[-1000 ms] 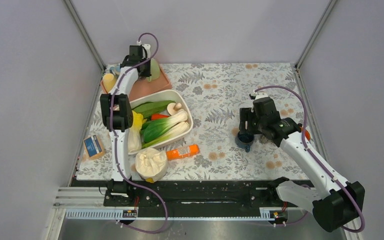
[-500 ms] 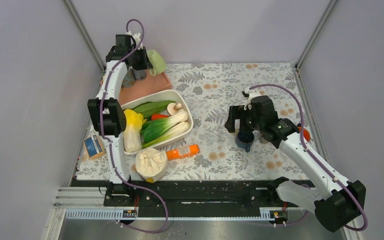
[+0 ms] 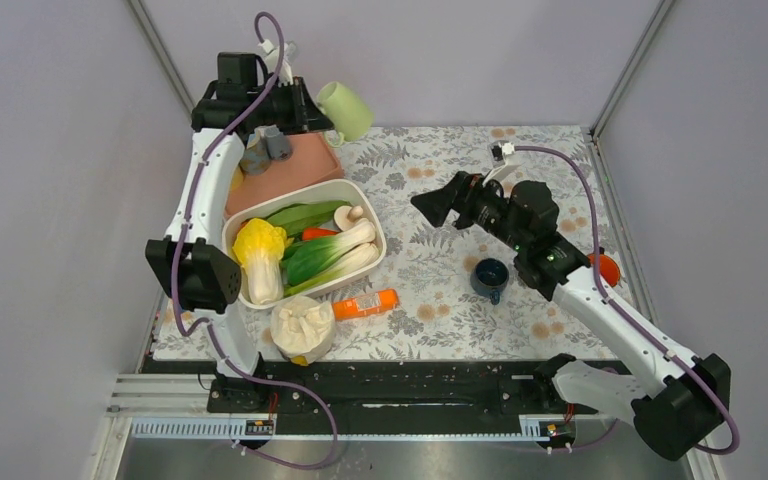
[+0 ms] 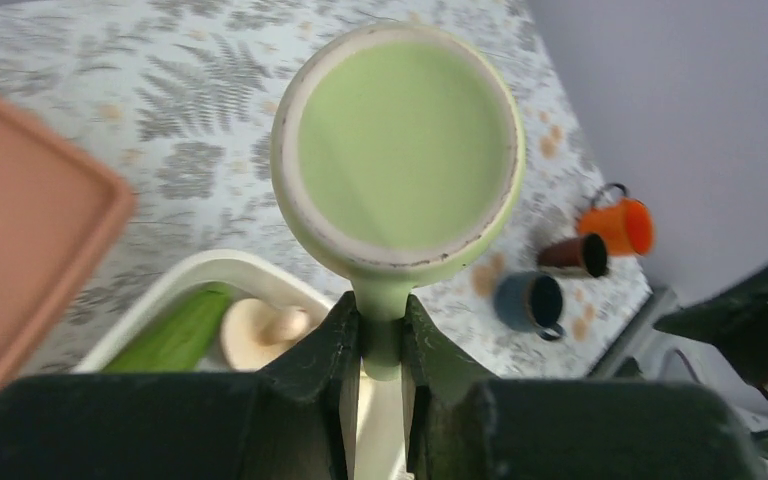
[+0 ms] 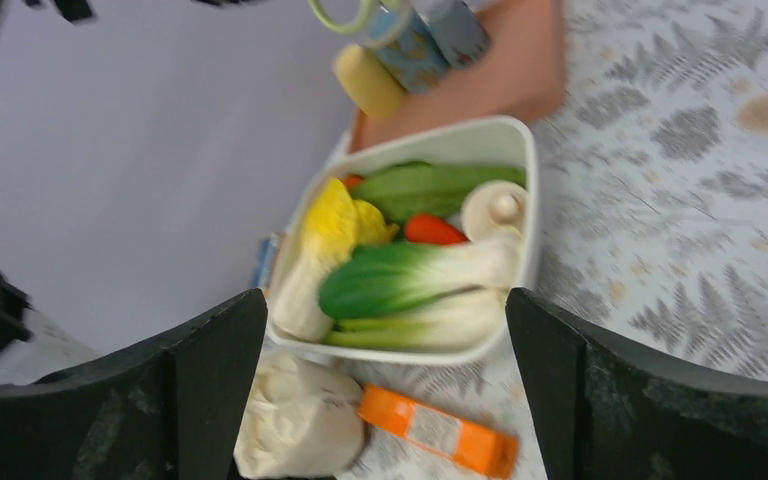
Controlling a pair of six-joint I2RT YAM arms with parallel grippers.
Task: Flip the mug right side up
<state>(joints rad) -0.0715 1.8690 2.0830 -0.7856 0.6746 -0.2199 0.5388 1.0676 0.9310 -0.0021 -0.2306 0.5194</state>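
Pale green ceramic mug [image 3: 347, 110] is in the air by the salmon-pink tray [image 3: 298, 166], tipped sideways. Left gripper [image 4: 382, 322] is clamped on its handle. Lift looks done; rotation and set-down remain. Right gripper [image 3: 438, 207] is spread wide and empty.

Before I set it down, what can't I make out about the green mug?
- Left wrist: green mug shows only its base; its own body hides the mouth.
- Right wrist: blurred; top edge cuts off all but its handle.
- Top external: too small to see inside.
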